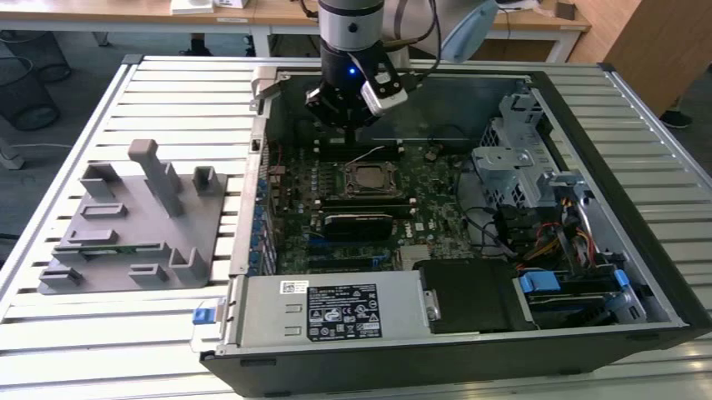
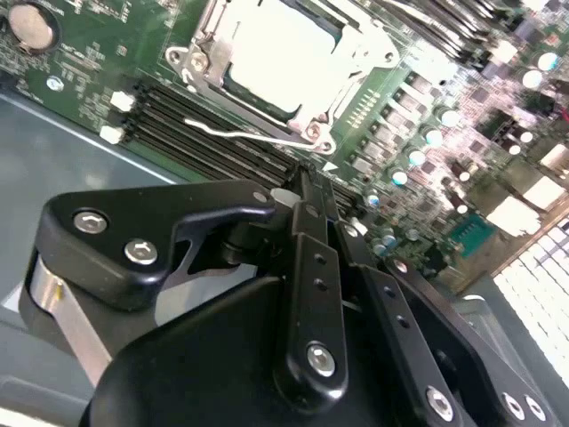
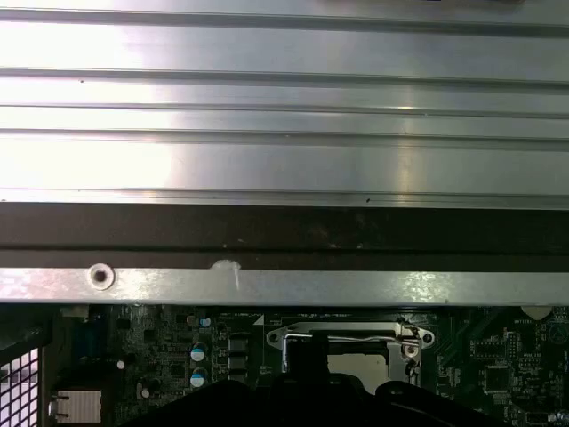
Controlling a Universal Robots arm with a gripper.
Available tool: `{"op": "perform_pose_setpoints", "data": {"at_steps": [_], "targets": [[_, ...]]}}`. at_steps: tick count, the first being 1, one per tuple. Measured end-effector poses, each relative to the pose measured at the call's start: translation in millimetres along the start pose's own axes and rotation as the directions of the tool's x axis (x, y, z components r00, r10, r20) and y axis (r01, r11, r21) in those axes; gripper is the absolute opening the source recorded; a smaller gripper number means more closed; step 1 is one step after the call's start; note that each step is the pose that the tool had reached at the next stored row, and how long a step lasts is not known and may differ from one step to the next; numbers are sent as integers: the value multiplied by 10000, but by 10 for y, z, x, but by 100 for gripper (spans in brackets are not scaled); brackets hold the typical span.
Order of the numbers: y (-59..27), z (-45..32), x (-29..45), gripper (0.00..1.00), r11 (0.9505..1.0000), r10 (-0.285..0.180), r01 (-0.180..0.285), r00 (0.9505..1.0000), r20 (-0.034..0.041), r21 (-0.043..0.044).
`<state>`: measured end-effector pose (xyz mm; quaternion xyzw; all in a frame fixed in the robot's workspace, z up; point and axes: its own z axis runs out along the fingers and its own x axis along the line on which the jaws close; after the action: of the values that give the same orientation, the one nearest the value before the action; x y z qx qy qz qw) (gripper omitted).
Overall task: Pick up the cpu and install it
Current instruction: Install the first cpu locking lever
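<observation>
The cpu (image 1: 366, 177) lies flat in the motherboard socket (image 1: 347, 188) inside the open computer case, its silver lid facing up. In both wrist views the cpu (image 2: 277, 46) (image 3: 360, 360) shows within the socket's metal frame. A thin wire lever (image 2: 253, 136) lies beside the socket. My gripper (image 1: 349, 133) hangs above the board just behind the socket, clear of the cpu. Its black fingers (image 2: 305, 209) are pressed together with nothing between them.
The case wall (image 1: 445, 87) stands close behind the gripper. A drive cage (image 1: 514, 158) and cables fill the exterior view's right side of the case, and a power supply (image 1: 333, 310) sits at the front. A grey fixture block (image 1: 133, 225) rests on the slatted table (image 1: 178, 92).
</observation>
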<state>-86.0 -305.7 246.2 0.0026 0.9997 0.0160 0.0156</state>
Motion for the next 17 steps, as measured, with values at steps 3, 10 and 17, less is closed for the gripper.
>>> {"op": "perform_pose_setpoints", "data": {"at_steps": [3,10,17], "targets": [[0,18,-57,11,10000,0,0,10000,1,-1],[-2,88,-90,11,9999,-163,163,9999,1,-4],[4,130,-173,11,9999,-161,161,9999,0,-4]]}}
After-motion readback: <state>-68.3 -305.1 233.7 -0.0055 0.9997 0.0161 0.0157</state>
